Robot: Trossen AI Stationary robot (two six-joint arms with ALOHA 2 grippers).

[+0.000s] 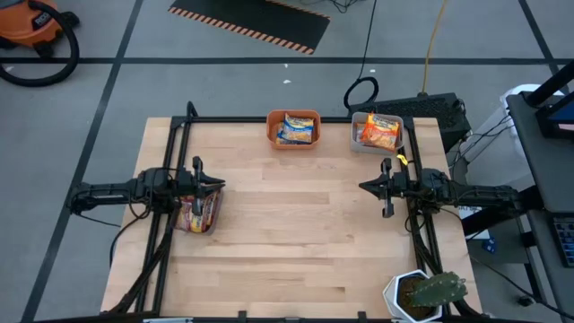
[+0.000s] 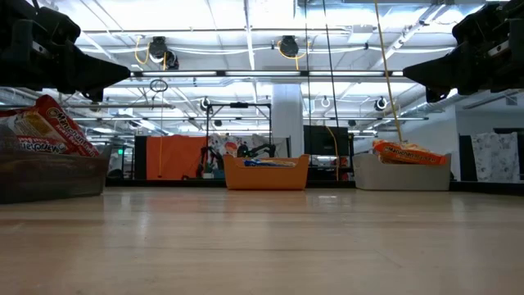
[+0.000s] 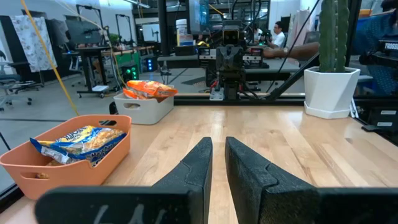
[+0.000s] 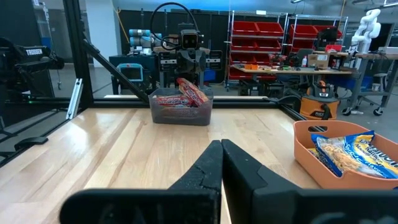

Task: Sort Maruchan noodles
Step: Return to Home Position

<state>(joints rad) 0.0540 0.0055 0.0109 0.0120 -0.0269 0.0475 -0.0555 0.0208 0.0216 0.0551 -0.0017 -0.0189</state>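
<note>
The Maruchan noodles lie sorted in three bins. Yellow-blue packets (image 1: 296, 128) fill the orange bin (image 1: 273, 135) at the far edge. Orange packets (image 1: 380, 132) sit in the grey bin (image 1: 357, 139) beside it. Dark red packets (image 4: 189, 92) stand in the clear bin (image 1: 199, 220) at the left, under my left arm. My left gripper (image 1: 218, 186) hovers level over the table's left side, its fingers (image 3: 198, 163) together but for a thin slit, holding nothing. My right gripper (image 1: 363, 187) hovers level over the right side, shut and empty.
A cactus in a white pot (image 1: 421, 294) stands at the near right corner. A black frame (image 1: 179, 135) runs along the table's far and side edges. Bare wood (image 1: 296, 224) lies between the two arms.
</note>
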